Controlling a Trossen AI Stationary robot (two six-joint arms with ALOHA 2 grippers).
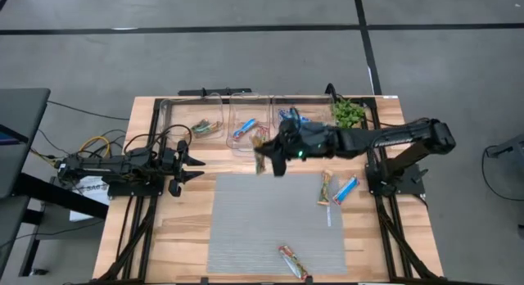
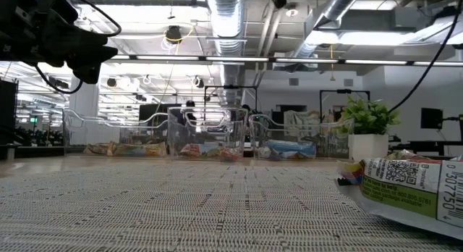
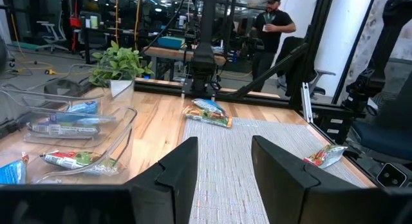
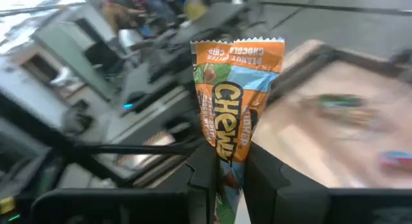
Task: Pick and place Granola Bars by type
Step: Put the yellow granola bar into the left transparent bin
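Orange and glossy, the wrapped granola bar [image 4: 235, 108] you are carrying stands pinched between the closed fingers of your right gripper [image 1: 270, 160], held above the bench [image 1: 147, 121] near the front edge of the clear plastic bins [image 1: 246, 113] and the back edge of the grey woven mat [image 1: 246, 219]. Your left gripper [image 1: 190, 165] waits at the mat's left side with its fingers spread and nothing between them. A tan bar [image 1: 326, 187] and a bright blue bar [image 1: 346, 189] lie at the mat's right edge, and another bar [image 1: 293, 261] lies near its front edge.
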